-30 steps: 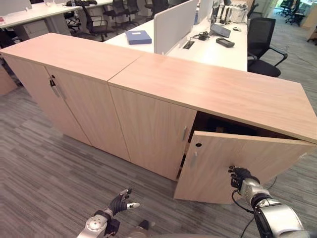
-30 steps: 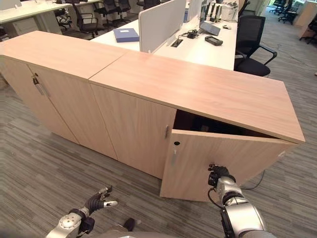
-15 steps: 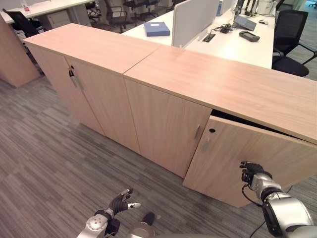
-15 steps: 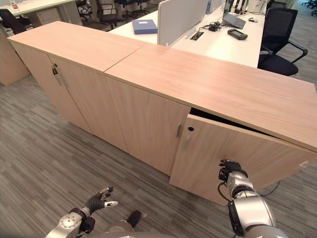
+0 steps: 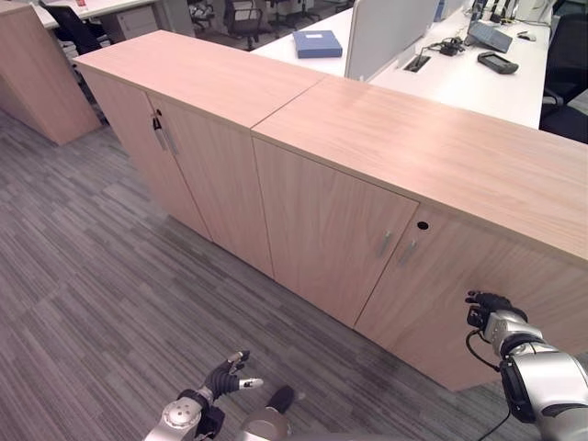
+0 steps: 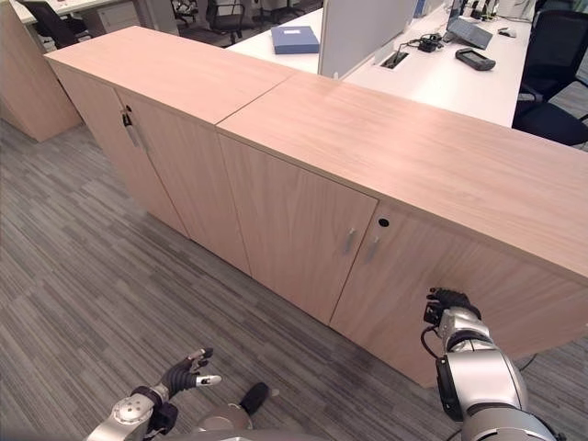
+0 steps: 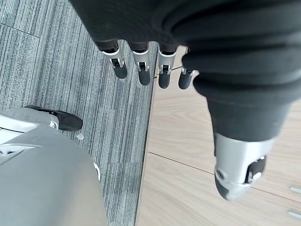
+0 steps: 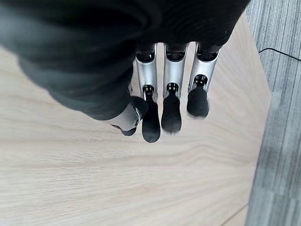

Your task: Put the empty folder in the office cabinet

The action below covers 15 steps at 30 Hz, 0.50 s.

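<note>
Nearest the robot, the left hand (image 5: 225,378) hangs low over the grey carpet (image 5: 101,276), its fingers (image 7: 141,70) straight and relaxed, holding nothing and touching nothing. The right hand (image 6: 447,304) is raised to the rightmost cabinet door (image 5: 478,285), with curled fingers (image 8: 171,101) against the wood, pressing and not gripping.

That door was standing partly open a second ago, showing the dark inside of the cabinet (image 6: 432,156). Half a second ago it was only a narrow gap. Now it sits flush with the door (image 5: 322,225) beside it, and the right hand has followed it in. The left hand has stayed where it was.

The cabinet front runs unbroken from its left end to the right edge of the view, all doors shut, small handles (image 5: 397,248) meeting at the seam. The cabinet top is bare. Open carpet lies in front of the cabinet towards the left.

Beyond the cabinet, on the white desk (image 5: 441,83), a blue folder (image 5: 318,43) lies flat near the desk's left end, beside the divider panel (image 5: 386,32), well apart from both hands.
</note>
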### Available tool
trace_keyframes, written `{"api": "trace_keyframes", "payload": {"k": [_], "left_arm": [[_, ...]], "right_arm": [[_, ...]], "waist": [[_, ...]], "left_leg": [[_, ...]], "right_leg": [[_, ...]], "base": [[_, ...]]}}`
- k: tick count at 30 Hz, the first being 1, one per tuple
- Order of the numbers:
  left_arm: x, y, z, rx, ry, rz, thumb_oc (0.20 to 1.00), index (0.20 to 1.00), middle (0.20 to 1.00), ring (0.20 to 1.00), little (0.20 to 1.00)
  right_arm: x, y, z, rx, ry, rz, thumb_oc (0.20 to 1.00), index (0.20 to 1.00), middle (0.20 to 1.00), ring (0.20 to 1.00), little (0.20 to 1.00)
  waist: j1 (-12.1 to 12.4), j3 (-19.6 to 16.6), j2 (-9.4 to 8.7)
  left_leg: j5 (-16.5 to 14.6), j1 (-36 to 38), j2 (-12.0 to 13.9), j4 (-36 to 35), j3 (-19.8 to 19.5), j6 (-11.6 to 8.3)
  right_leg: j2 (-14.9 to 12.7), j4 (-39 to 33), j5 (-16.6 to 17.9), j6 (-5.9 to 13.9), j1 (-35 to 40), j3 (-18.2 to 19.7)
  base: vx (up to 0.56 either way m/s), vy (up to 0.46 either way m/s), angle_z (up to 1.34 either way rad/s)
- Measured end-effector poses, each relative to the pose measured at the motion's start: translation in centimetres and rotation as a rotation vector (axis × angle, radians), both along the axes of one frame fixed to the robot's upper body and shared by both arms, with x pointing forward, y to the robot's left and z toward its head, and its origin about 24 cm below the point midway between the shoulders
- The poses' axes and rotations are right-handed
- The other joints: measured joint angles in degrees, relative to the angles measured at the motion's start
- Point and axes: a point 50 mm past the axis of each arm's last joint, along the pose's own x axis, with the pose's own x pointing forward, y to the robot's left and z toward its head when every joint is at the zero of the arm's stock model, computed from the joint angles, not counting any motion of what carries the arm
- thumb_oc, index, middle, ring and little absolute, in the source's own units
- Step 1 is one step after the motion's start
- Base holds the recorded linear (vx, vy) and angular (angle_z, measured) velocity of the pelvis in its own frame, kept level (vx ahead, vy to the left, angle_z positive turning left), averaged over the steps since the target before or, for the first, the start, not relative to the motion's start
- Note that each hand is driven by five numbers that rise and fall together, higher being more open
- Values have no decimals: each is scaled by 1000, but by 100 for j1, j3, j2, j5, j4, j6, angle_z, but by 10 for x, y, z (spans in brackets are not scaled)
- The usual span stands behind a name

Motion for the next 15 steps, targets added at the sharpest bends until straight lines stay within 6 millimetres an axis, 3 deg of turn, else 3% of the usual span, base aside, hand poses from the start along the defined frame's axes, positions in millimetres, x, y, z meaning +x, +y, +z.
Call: {"api": "trace_keyframes", "payload": {"k": [5,9,11,12,13,14,15], "left_arm": [[1,1,0,5,-9,24,1000,1000,1000,1000,1000],[-1,1,-3,4,-1,60,1000,1000,1000,1000,1000],[-2,3,-4,-3,-4,112,1000,1000,1000,1000,1000],[-2,4,-4,-5,-8,131,1000,1000,1000,1000,1000],[-1,5,-4,-6,-12,143,1000,1000,1000,1000,1000],[-8,12,-8,-7,7,225,1000,1000,1000,1000,1000],[-13,15,-12,6,27,242,1000,1000,1000,1000,1000]], "right_arm": [[3,29,-17,63,-52,48,1000,1000,1000,1000,1000],[-18,68,-50,164,-49,138,1000,1000,1000,1000,1000],[-34,85,-65,204,-37,186,1000,1000,1000,1000,1000],[-55,94,-80,236,10,205,1000,1000,1000,1000,1000],[-66,98,-84,248,8,216,1000,1000,1000,1000,1000],[-98,108,-92,259,25,292,1000,1000,1000,1000,1000],[-111,109,-97,265,48,303,1000,1000,1000,1000,1000]], "waist": [[-134,2,3],[-332,12,22],[-459,18,32],[-619,43,72],[-698,61,79],[-885,75,82],[-958,71,91]], "left_leg": [[0,33,1,-12,73,2],[-21,105,-8,-30,225,32],[-38,103,-1,-30,291,59],[-45,121,3,-30,363,70],[-52,133,12,-32,399,80],[-88,219,38,-33,557,121],[-113,268,48,-37,624,123]], "right_leg": [[-26,2,2,1,-20,54],[-87,3,9,13,-43,192],[-98,3,5,5,-82,277],[-102,3,7,4,-80,395],[-109,3,9,8,-115,453],[-128,3,9,11,-124,630],[-132,2,2,-1,-98,700]], "base": [[-12,16,-5],[-30,14,-17],[-35,0,-18],[-64,-11,-24],[-64,-20,-44],[-51,-26,-43],[-51,-24,-50]]}}
